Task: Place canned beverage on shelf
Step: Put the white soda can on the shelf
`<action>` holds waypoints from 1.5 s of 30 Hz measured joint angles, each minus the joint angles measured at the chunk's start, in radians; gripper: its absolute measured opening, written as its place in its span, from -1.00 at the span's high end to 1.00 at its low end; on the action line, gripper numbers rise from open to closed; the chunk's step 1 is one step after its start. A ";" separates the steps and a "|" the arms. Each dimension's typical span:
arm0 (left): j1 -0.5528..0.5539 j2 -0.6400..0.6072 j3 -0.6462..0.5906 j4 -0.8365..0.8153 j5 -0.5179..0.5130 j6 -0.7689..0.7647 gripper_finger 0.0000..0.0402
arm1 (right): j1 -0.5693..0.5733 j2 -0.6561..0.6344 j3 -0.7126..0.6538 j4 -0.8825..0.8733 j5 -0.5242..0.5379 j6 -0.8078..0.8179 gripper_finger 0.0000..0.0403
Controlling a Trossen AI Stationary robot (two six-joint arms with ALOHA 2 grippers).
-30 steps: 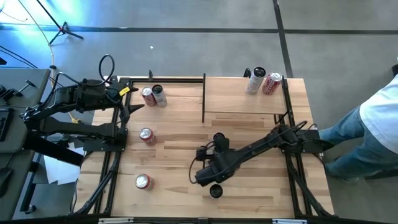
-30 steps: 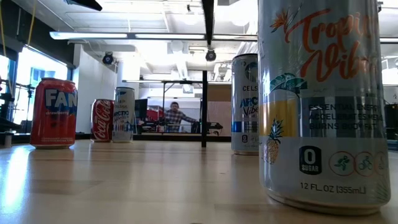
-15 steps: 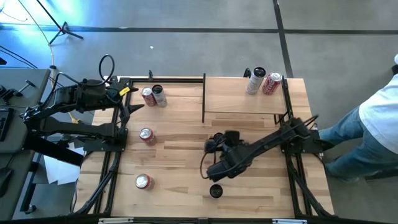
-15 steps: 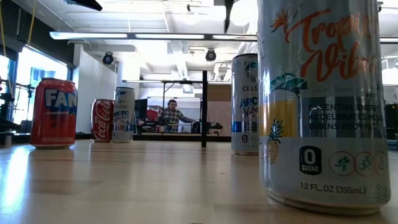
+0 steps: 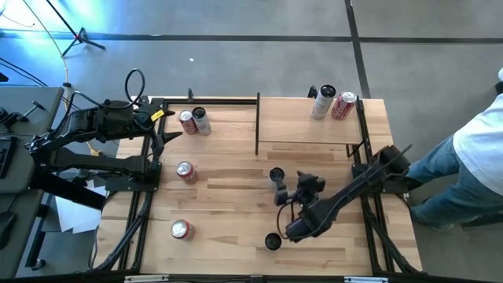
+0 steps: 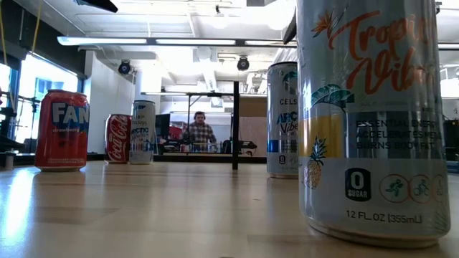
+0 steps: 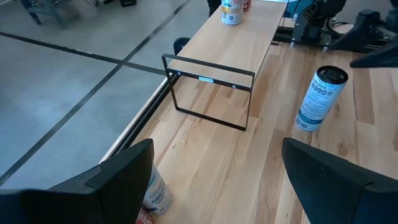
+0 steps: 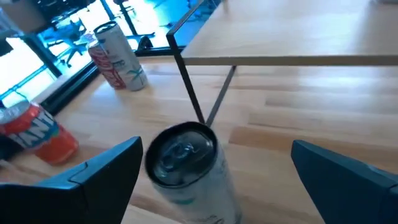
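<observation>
Grey concrete floor [image 5: 259, 63] past the counter at 12 o'clock, crossed by dark seams. Cables and a stand leg [image 5: 78, 39] at 11 o'clock under blue light. Person in white top and jeans [image 5: 471, 157] at 3 o'clock. Open office across the counter: white ceiling with strip lights [image 6: 143, 41], bright window [image 6: 43, 79] at 9 o'clock, seated person [image 6: 200, 130] at a far desk.
</observation>
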 joint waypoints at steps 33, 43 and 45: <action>0.000 0.000 0.000 0.000 0.000 0.000 -0.67 | 0.029 0.001 -0.311 0.594 0.182 -0.422 -0.98; 0.000 0.000 0.000 0.000 0.000 0.000 -0.67 | -0.036 0.001 -0.368 0.899 0.158 -0.679 -0.98; 0.000 0.000 0.000 0.000 0.000 0.000 -0.67 | -0.049 0.001 -0.377 0.949 0.149 -0.726 -0.98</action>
